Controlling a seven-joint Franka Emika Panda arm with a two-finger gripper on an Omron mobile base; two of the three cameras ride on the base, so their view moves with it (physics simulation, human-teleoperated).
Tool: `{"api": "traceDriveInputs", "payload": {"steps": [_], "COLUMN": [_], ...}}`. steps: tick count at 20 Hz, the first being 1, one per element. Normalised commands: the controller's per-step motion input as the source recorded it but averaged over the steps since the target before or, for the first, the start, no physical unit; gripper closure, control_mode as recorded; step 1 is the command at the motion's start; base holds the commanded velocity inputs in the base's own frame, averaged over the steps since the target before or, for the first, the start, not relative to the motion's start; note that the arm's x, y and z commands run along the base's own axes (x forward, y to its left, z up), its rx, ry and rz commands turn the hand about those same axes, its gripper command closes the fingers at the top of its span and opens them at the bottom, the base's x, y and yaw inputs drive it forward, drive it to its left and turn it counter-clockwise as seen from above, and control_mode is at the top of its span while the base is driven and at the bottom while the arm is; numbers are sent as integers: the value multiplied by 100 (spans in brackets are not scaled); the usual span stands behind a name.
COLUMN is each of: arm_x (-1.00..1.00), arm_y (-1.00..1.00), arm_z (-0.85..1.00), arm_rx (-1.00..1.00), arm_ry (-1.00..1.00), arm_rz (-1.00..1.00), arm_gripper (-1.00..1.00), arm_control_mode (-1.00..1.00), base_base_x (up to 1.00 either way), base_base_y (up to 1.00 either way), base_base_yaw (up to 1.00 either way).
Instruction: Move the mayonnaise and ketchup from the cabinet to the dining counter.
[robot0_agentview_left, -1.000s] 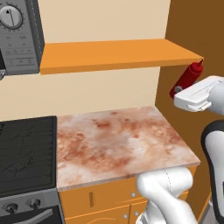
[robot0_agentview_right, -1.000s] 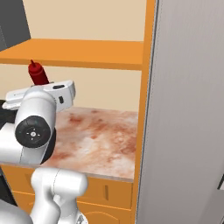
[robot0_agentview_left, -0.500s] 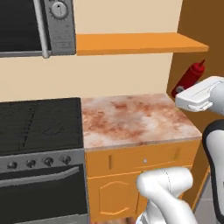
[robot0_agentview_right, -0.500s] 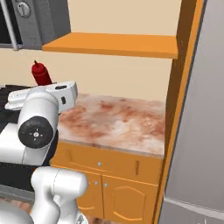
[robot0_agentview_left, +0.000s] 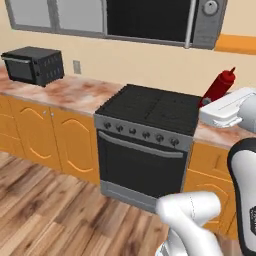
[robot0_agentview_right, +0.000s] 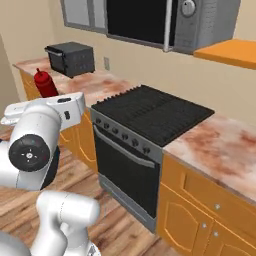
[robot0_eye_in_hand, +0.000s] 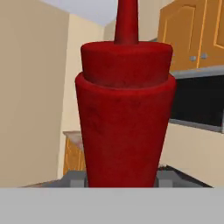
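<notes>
In your gripper (robot0_eye_in_hand: 120, 181), pinched tight, the ketchup (robot0_eye_in_hand: 124, 109) leans at a tilt. You see no label or writing on it.

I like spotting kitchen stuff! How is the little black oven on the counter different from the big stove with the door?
The toaster oven is small and sits on top of the counter; the stove is far bigger and stands on the floor. The toaster oven is all black; the stove has a grey knob panel. The stove has a flat cooktop; the toaster oven's top is plain. Both have front doors.
</notes>
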Motion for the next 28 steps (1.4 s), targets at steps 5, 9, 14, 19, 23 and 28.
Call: {"api": "traceDriveInputs", "payload": {"steps": [5, 9, 14, 19, 23, 28], "arm_x": [0, 0, 0, 0, 0, 0], "arm_y": [0, 0, 0, 0, 0, 0], "arm_z": [0, 0, 0, 0, 0, 0], "arm_rx": [0, 0, 0, 0, 0, 0], "arm_ry": [0, 0, 0, 0, 0, 0], "arm_rz": [0, 0, 0, 0, 0, 0], "arm_gripper": [100, 100, 100, 100, 100, 100], "arm_control_mode": [100, 100, 100, 100, 100, 100], "base_base_x": [-15, 0, 1, 0, 6, 41], "base_base_y": [4, 0, 2, 2, 2, -16], "base_base_yaw": [100, 100, 100, 98, 93, 78]}}
